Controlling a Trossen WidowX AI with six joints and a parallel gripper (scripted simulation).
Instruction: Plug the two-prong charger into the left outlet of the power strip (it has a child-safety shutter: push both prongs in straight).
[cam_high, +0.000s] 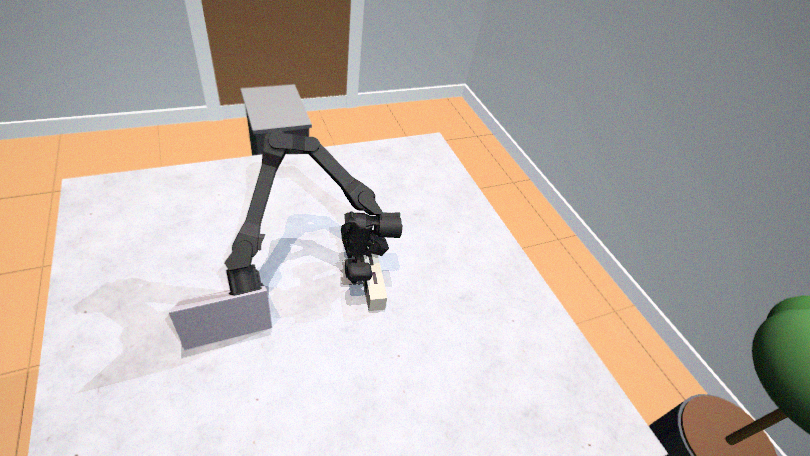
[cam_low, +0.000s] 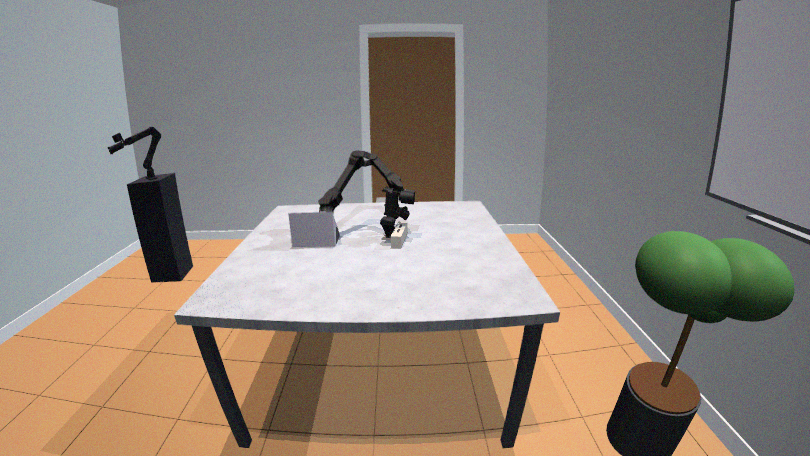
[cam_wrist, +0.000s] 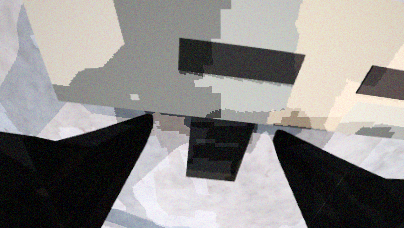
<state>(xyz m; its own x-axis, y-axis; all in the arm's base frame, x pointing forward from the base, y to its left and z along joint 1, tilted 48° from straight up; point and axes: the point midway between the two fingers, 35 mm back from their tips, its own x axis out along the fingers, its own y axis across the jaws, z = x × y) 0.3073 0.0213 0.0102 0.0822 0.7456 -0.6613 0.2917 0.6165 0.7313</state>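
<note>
The cream power strip (cam_high: 376, 295) (cam_low: 397, 241) (cam_wrist: 260, 22) lies on the table, with dark slots on its face. In the wrist view a small black block, which looks like the charger (cam_wrist: 215, 155), meets the strip's near edge. Its prongs are not visible, and I cannot tell how deep they sit. My gripper (cam_high: 360, 282) (cam_low: 388, 234) (cam_wrist: 214, 127) is open, low beside the strip. One finger stands on each side of the block, with a gap on both sides. The arm hides part of the strip in the top view.
A grey upright panel (cam_high: 221, 320) (cam_low: 312, 229) stands on the table (cam_high: 396, 396) (cam_low: 368, 283) in front of the arm's base, left of the strip. A potted plant (cam_high: 790, 362) (cam_low: 683, 271) stands on the floor, off the table's right side.
</note>
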